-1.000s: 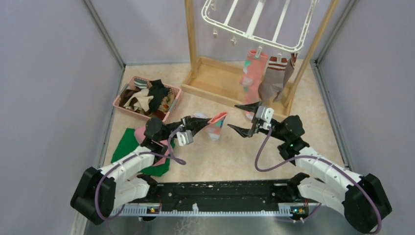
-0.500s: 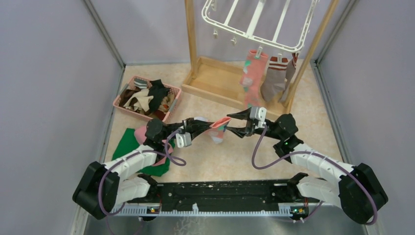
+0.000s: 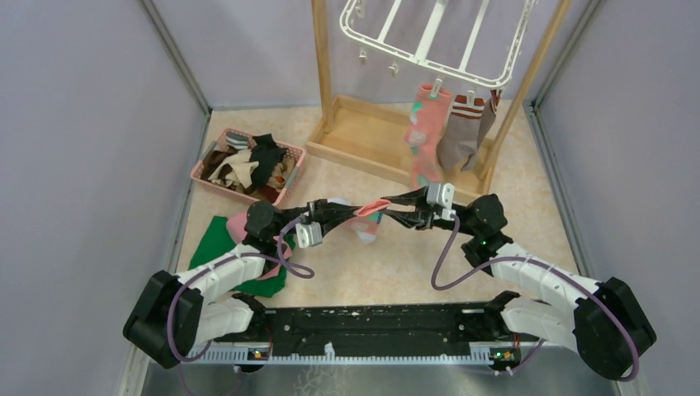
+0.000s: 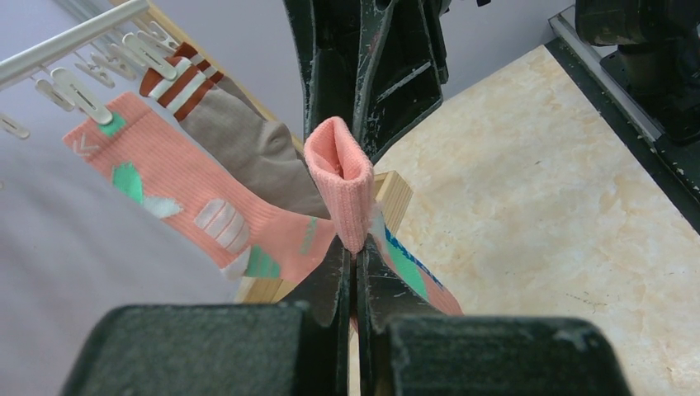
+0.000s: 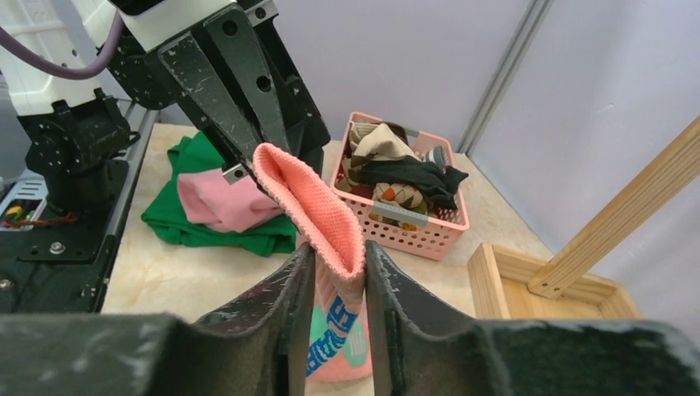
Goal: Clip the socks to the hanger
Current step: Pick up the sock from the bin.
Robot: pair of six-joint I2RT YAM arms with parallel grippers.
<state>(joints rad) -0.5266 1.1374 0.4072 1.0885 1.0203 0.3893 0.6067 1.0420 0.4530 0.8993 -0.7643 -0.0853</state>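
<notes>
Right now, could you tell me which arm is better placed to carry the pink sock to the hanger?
Probably the right: the right gripper straddles the sock at its open cuff and is nearer the hanger. The left gripper merely pinches one cuff edge.

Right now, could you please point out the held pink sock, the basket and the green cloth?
held pink sock (image 5: 318,210), right wrist view, ribbed cuff
basket (image 5: 417,239), right wrist view, front wall
green cloth (image 5: 165,210), right wrist view, left part
</notes>
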